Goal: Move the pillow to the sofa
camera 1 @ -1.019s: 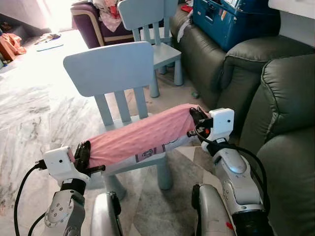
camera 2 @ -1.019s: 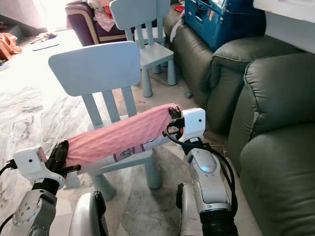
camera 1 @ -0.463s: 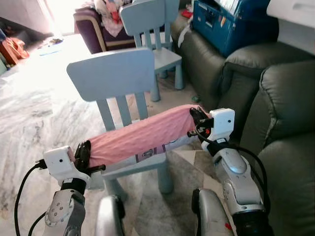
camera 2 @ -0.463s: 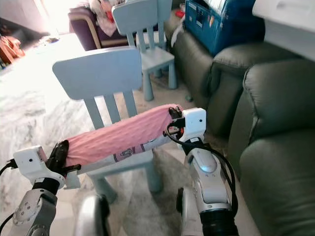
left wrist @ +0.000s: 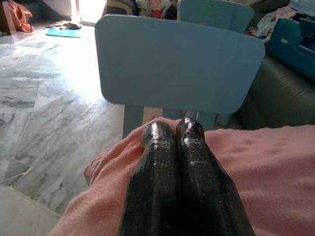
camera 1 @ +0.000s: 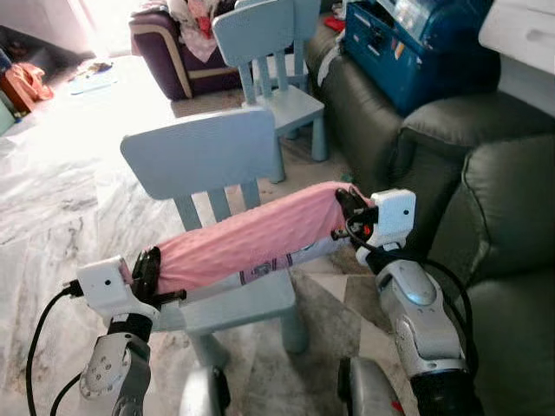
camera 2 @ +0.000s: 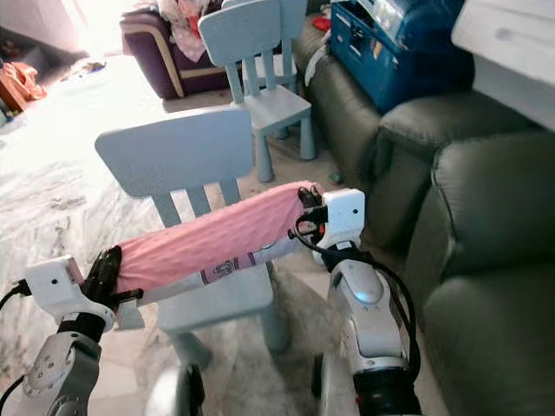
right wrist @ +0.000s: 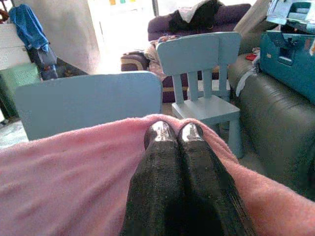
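Currently, item: left tool (camera 1: 149, 270), two black fingers (left wrist: 157, 162) pressed together, pinching the left end of the pillow (camera 1: 247, 238); no gap shows between them in the left wrist view

Item: right tool (camera 1: 347, 208), fingers likewise closed side by side, clamped on the pillow's right end, with pink cloth bunched around the tips in the right wrist view

Item: pillow, pink, long and roll-shaped, dimpled fleecy cover, a white printed panel along its underside. Position: slung between the two tools, just above the seat of the near chair (camera 1: 201, 156) and in front of its backrest; whether it touches the seat cannot be told. Handling, judged: light, soft, easily squashed; the middle is likely to sag, so an end-to-end hold with both tools suits it. The cover looks grippy rather than slick, and nothing about it is fragile. A pinch on loose cloth alone could slip, so a hold taking in some of the filling is safer

Item: sofa (camera 1: 507, 217), dark green, on the robot's right, well clear of the pillow; a blue case (camera 1: 408, 39) rests on its far end

Item: second pale blue chair (camera 1: 269, 52), beyond the first
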Robot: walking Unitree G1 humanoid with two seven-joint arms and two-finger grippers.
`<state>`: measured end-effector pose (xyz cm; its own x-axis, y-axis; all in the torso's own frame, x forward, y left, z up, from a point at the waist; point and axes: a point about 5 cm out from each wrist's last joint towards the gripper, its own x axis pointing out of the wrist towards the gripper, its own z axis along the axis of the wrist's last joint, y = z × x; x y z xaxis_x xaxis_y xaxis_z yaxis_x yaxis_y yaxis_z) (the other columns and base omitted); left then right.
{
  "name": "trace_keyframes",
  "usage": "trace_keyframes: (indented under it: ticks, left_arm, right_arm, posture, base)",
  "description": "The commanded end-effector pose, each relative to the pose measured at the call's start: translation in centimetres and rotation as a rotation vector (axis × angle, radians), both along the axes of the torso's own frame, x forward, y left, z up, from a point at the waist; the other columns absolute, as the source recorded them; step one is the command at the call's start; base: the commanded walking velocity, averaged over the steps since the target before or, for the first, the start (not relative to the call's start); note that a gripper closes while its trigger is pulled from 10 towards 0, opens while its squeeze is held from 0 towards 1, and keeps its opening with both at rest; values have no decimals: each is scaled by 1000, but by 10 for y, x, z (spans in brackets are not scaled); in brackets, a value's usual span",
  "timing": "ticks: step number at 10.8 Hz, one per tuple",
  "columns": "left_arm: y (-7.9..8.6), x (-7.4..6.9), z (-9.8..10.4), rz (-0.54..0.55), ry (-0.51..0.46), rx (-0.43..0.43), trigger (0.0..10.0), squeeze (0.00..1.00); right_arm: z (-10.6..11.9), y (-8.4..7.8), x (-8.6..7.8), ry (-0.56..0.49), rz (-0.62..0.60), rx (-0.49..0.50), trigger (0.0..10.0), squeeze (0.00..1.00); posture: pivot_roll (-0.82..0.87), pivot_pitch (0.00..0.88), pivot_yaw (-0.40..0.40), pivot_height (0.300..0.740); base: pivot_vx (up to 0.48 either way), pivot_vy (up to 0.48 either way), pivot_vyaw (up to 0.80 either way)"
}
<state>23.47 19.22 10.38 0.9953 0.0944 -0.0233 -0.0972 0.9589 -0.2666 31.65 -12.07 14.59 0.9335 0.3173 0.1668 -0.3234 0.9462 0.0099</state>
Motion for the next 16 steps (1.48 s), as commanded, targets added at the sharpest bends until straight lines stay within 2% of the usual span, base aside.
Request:
trace_keyframes:
  ticks: [1,4,16]
  left_arm:
    - [6,0,1,14,-2,16,0,0]
    - [7,0,1,13,-2,16,0,0]
    - [6,4,-1,-7,12,21,0,0]
  right_arm:
    - [9,2,1,-32,0,12,0,0]
    - [10,2,3,-36,0,12,0,0]
    - [12,2,5,-47,2,12,0,0]
  posture:
    - [-153,20,100,690]
    - [-153,18,102,740]
    - [-156,10,103,740]
  base:
    - [0,0,0]
    - [0,0,0]
    - [0,0,0]
